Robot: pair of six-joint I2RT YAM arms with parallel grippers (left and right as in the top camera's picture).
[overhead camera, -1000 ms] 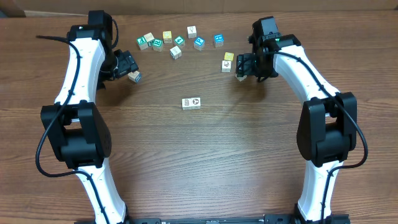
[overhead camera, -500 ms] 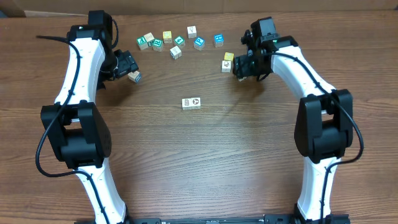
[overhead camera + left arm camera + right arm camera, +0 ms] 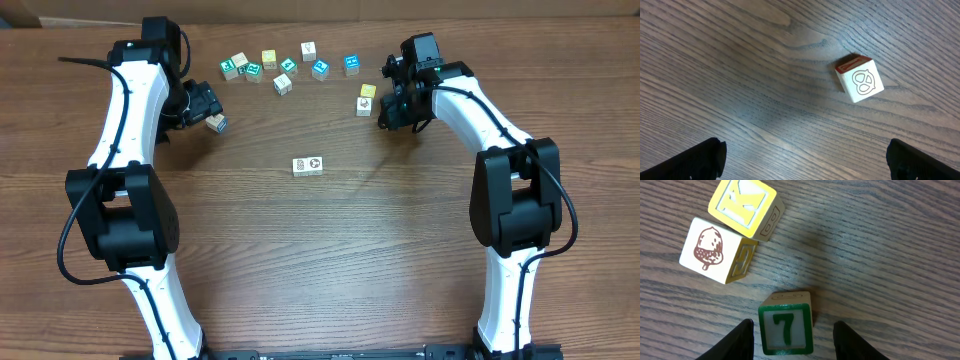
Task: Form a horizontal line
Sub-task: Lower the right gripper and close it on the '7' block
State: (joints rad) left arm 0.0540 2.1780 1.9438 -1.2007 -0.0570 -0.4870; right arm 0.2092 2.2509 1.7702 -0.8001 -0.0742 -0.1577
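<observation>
Two white-faced cubes with dark prints lie side by side mid-table as a short horizontal line (image 3: 307, 166). My right gripper (image 3: 793, 332) stands over a green-bordered cube printed with a 7 (image 3: 786, 329). Its jaws are open around the cube: the left finger is almost against it and the right finger is a gap away. In the overhead view the right gripper (image 3: 387, 109) hides that cube. My left gripper (image 3: 805, 161) is wide open and holds nothing. A white cube with a black pretzel print (image 3: 860, 80) lies ahead of it, also seen as the cube (image 3: 216, 124) from overhead.
An acorn-print cube (image 3: 715, 250) and a yellow K cube (image 3: 744, 205) lie touching just beyond the 7 cube. Several loose cubes (image 3: 285, 68) are scattered along the back of the table, among them teal ones (image 3: 351, 64).
The right gripper has shifted slightly left and back, and its jaws have narrowed around the 7 cube. The left arm and the two middle cubes have not moved.
</observation>
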